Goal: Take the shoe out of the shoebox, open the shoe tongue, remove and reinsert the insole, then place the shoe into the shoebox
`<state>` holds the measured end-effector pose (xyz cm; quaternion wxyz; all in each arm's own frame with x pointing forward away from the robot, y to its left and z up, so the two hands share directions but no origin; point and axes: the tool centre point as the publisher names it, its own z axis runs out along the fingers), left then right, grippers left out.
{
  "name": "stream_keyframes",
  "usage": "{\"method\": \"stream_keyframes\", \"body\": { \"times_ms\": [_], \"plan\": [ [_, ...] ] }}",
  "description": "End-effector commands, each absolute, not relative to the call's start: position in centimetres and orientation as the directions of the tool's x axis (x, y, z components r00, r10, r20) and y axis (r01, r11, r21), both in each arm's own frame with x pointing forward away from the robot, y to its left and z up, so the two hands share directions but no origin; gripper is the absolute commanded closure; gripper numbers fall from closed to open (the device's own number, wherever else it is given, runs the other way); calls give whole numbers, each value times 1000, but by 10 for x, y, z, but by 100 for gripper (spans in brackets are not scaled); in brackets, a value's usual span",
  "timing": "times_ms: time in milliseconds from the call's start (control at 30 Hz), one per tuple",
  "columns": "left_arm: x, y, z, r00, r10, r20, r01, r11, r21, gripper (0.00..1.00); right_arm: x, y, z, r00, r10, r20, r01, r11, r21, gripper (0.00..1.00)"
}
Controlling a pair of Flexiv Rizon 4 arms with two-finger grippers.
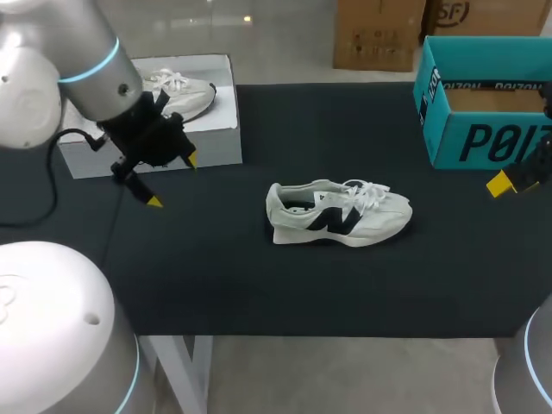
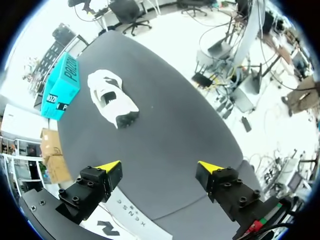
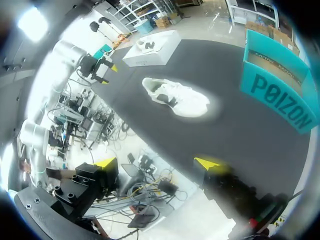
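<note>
Left tool [image 2: 160, 167] and right tool [image 3: 156, 163] both agape, empty; shoe [image 1: 338, 213] lengthwise across table [image 1: 259, 285], toe toward shoebox [image 1: 483, 142].

The shoebox [image 1: 479, 145] and right hand [image 1: 516, 178] run off the head view's edge.

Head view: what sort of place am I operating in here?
Probably a robotics lab bench: a black-topped table, my left pincer open above it, a white sneaker mid-table and an open teal shoebox at its right.
</note>
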<state>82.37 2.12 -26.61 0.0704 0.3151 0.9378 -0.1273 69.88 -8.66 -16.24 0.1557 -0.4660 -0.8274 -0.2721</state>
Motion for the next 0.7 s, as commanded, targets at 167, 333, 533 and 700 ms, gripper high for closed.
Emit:
{"method": "stream_keyframes", "body": {
  "times_ms": [167,333,533,700],
  "plan": [
    [820,23,-268,-788,563,-250,610,769,-192,0,699,-87,-163,-516,688,511,857,417,303,0],
    [820,23,-268,-788,563,-250,610,769,-192,0,699,-87,-163,-516,688,511,857,417,303,0],
    [808,11,-277,-819,497,-287,570,766,-299,0,699,-87,-163,-516,688,511,857,417,303,0],
    [789,1,-279,-846,418,-332,527,753,-394,0,699,-87,-163,-516,688,511,857,417,303,0]
  ]
}}
